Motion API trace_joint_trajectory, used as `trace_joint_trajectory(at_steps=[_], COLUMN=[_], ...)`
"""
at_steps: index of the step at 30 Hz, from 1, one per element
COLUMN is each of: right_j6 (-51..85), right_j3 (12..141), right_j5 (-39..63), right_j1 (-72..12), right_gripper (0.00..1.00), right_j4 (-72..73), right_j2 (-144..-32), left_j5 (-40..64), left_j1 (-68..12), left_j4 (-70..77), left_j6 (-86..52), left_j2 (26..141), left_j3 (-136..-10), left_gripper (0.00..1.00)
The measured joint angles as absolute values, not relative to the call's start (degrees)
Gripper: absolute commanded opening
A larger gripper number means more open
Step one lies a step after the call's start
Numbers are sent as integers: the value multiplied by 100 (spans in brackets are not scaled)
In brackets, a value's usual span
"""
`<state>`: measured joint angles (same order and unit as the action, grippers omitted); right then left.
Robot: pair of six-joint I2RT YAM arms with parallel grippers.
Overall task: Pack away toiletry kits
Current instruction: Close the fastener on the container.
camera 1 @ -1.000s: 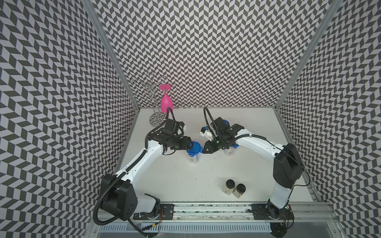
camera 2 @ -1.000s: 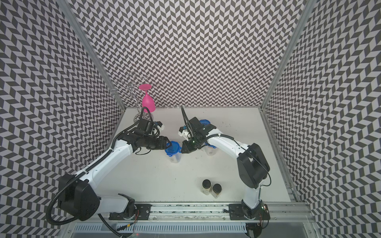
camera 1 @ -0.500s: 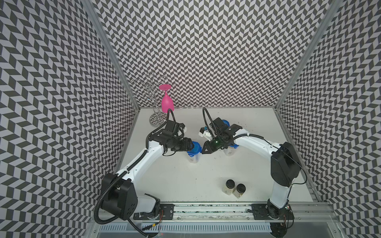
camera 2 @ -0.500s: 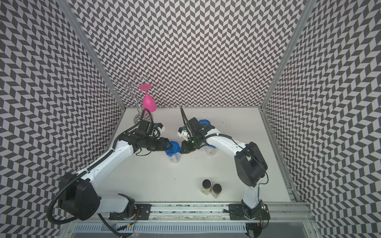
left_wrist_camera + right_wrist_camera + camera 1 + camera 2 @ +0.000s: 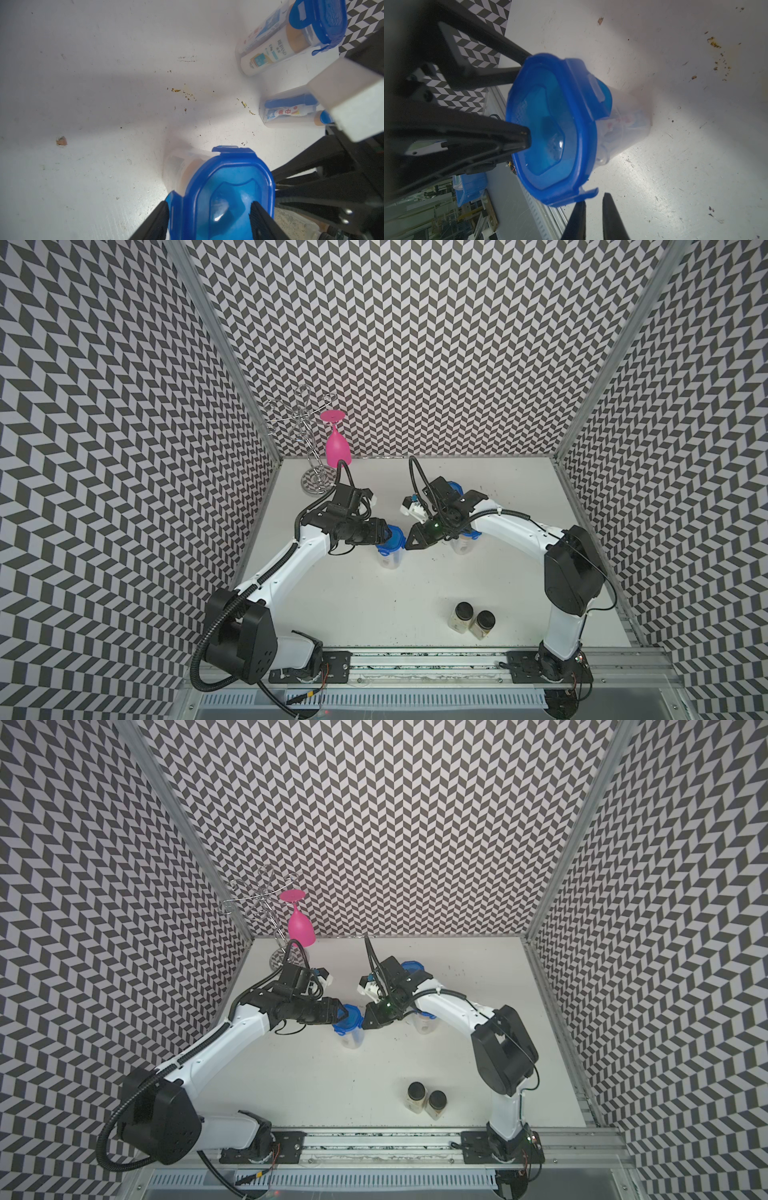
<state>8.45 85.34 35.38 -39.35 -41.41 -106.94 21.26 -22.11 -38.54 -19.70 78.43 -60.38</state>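
Tub [image 5: 390, 559] upright near the middle of the table [image 5: 353, 605], blue lid [image 5: 395, 536] on, both grippers at it.

Left gripper [image 5: 209, 204] sits at 9 o'clock of the lid, jaws parted. One finger [image 5: 160, 218] is beside the rim and the other is over the lid top; contact cannot be told. Right gripper [image 5: 594, 199] sits at 3 o'clock, jaws narrow with nothing between them, tips just beside a tab [image 5: 588, 194] that sticks out. Second tub [image 5: 463, 545] is at 3 o'clock of the first, partly under the right arm, with a toothbrush [image 5: 291, 101] and toothpaste tube [image 5: 284, 112] inside. Third tub [image 5: 455, 489] is at 2 o'clock, lidded, holding a white bottle [image 5: 268, 56]. Two black-capped jars [image 5: 462, 616] stand side by side at 5 o'clock. Pink wine glass [image 5: 337, 448] hangs upside down on a wire rack [image 5: 316, 483] at 11 o'clock.
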Motion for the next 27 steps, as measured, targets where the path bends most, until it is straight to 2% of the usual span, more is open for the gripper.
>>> trace_joint_trajectory(at_steps=[17, 27], right_j6=[1011, 987], right_j3=[8532, 8348], right_j5=[3538, 3424], right_j1=[-3839, -3721], right_gripper=[16, 24], right_j4=[-4023, -3726], right_j2=[-10881, -10652], left_j5=[2344, 2305], left_j1=[-2226, -2235], left_j4=[-3557, -3935], left_j6=[-2309, -2132], left_j2=[7852, 7885], left_j3=[-5870, -6097], left_gripper=[62, 94])
